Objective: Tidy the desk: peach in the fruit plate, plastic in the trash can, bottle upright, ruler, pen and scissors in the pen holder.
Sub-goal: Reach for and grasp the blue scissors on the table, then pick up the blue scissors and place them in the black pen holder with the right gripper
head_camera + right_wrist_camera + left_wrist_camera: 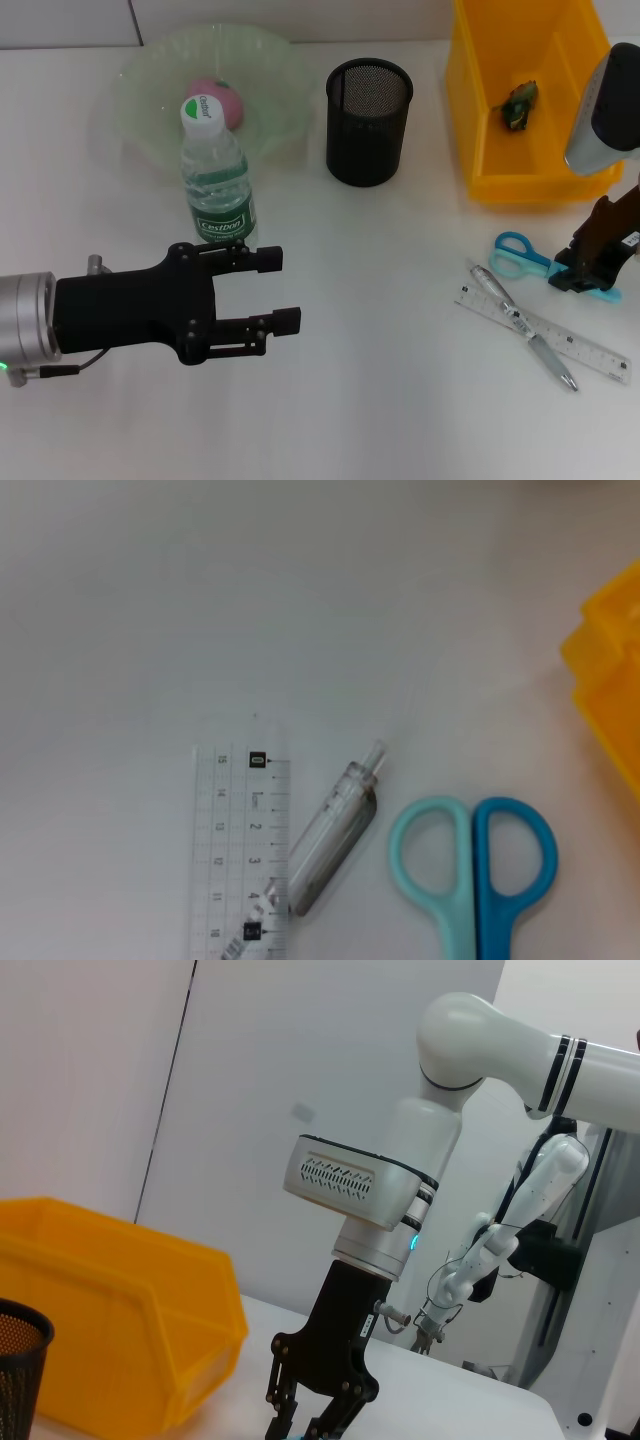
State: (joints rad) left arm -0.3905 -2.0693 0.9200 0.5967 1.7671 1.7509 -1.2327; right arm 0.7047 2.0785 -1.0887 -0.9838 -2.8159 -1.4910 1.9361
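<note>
1. I see a plain white table [380, 330], smooth and matte, with a pale wall behind it; the left wrist view shows grey-white wall panels.
2. At the far left sits the translucent pale green fruit plate [150, 75] with a wavy rim, and the pink round peach [222, 100] lies inside it.
3. The clear plastic water bottle [215, 175] with a white cap and green label stands upright just in front of the plate.
4. The black wire-mesh cylindrical pen holder [368, 122] stands near the middle of the far side.
5. To its right is the yellow hard-plastic bin [480, 150], holding a small crumpled green plastic scrap [520, 104].
6. The clear flat ruler [580, 345] lies at the right, with the transparent pen [522, 325] across it.
7. The blue and teal-handled scissors [515, 255] lie just beyond them, blades under my right pincer [585, 280].
8. My right pincer is low over the scissors' blades; I cannot tell whether it grips them.
9. My left pincer [285, 290], black and boxy, hovers open and empty in front of the bottle.
</note>
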